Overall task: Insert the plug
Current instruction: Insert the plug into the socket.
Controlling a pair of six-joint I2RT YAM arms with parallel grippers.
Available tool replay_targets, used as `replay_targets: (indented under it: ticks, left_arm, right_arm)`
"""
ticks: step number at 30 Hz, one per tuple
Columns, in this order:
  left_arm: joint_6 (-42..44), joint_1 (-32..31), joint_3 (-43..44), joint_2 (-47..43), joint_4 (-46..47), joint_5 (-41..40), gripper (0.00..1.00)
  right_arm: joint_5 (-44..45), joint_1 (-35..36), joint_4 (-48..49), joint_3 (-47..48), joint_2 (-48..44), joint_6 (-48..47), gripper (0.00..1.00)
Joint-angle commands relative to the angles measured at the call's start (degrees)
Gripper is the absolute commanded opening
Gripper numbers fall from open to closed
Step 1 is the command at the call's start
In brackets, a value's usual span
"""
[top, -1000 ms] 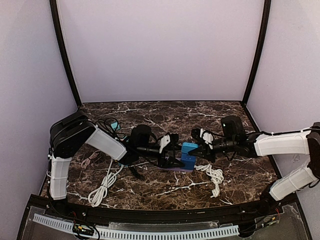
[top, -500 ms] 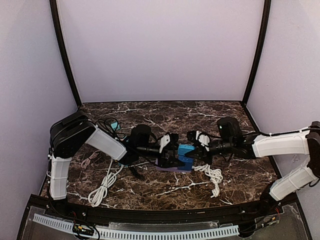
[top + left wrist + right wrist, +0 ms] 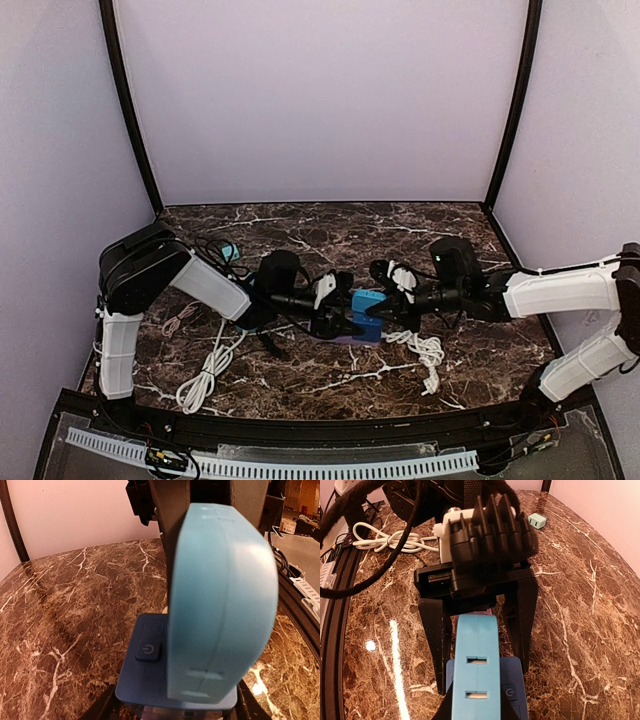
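**Plug [image 3: 367,300] upright over the socket block, mid-table**

Dark marble table [image 3: 330,225] under everything. Left arm [image 3: 210,285] and right arm [image 3: 555,290] reaching inward, nose to nose at the centre. Right gripper [image 3: 388,308] clamped on the light-blue plug, held on edge, two slots in its face turned toward the right wrist camera. Left gripper [image 3: 338,322] part open at the dark-blue socket block [image 3: 150,680], not gripping it. Plug's lower end against the block's top; seated or merely resting, impossible to tell. Coiled white cable [image 3: 430,352] just right of the block, near the right gripper. Second white cable [image 3: 210,365] well apart on the left, beside a thin pinkish cord [image 3: 180,320]. Small teal adapter [image 3: 537,520] on the far side of the left arm. Power symbol on the block's button [image 3: 148,650].
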Motion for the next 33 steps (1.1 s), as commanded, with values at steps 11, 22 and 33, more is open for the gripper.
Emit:
replay_targets:
  ticks: [11, 22, 33]
  left_arm:
    - [0.5, 1.4, -3.6, -5.8, 0.8, 4.1, 0.53]
    - [-5.5, 1.4, -3.1, -8.4, 4.9, 5.5, 0.43]
    - [-6.6, 1.4, -2.9, -8.0, 4.7, 6.0, 0.01]
  right_arm:
    - [0.2, 0.7, -5.2, -0.2, 4.3, 5.2, 0.00]
    - [0.0, 0.7, -5.0, -0.1, 4.8, 4.7, 0.00]
    - [0.0, 0.7, -5.0, 0.1, 4.6, 4.0, 0.00]
